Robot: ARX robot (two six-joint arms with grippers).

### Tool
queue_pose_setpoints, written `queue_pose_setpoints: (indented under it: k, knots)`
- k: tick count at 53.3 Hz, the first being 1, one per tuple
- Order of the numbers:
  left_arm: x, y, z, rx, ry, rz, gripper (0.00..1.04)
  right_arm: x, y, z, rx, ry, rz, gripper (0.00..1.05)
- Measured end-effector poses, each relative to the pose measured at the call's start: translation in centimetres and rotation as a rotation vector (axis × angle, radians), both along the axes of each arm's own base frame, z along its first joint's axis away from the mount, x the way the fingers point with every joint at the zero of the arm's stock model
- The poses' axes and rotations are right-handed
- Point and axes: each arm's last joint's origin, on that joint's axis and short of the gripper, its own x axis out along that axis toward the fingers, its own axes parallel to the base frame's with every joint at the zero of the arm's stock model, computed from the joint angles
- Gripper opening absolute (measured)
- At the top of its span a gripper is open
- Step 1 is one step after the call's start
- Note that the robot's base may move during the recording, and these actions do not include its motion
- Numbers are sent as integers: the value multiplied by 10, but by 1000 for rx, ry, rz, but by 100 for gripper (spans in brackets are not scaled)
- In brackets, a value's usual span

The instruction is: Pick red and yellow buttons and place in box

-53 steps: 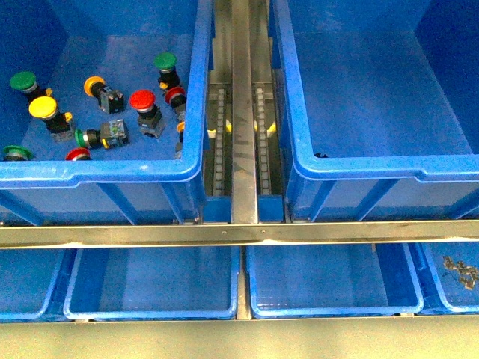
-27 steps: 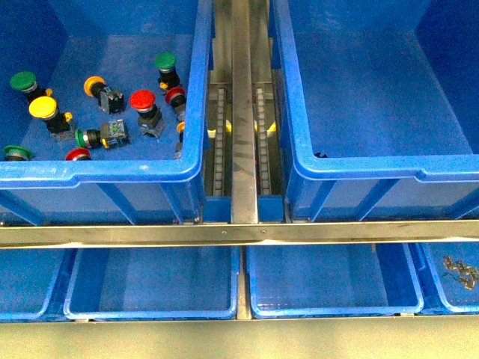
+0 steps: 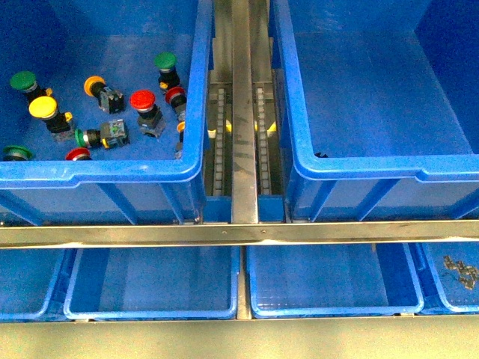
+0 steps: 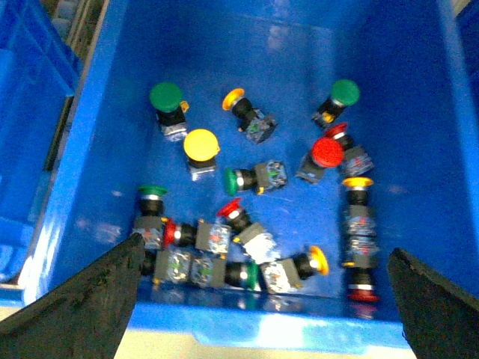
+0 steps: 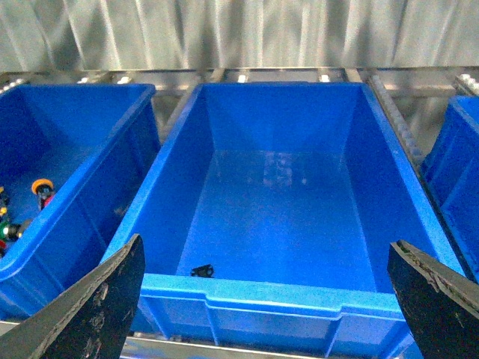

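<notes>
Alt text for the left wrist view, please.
A deep blue crate holds scattered push buttons capped red, yellow or green, some upright, others on their sides. The left end effector is open and empty above it, its fingers in the foreground.

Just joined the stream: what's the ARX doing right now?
Nothing is picked yet. The left gripper hangs open over the left crate, where the red and yellow buttons lie mixed with green ones. The right gripper hangs open over the box, which holds only one small dark piece.
</notes>
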Motion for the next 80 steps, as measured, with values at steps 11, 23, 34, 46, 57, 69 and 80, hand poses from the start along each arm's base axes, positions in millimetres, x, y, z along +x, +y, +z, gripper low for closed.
queue_pose_setpoints:
  k: [11, 23, 34, 46, 57, 69, 80]
  knots:
    - [75, 7, -37, 78, 163, -154, 97, 0, 0, 0, 0, 0, 0, 98]
    - [139, -18, -62, 116, 228, -352, 97, 0, 0, 0, 0, 0, 0, 98]
    - [191, -34, -90, 160, 278, -449, 97, 0, 0, 0, 0, 0, 0, 98]
    - [215, -43, -109, 184, 299, -501, 97, 0, 0, 0, 0, 0, 0, 98]
    - [228, -60, -122, 181, 310, -544, 97, 0, 0, 0, 0, 0, 0, 98]
    - [236, -68, -136, 183, 324, -560, 97, 0, 0, 0, 0, 0, 0, 98]
    - [248, -69, -149, 184, 342, -552, 97, 0, 0, 0, 0, 0, 0, 98]
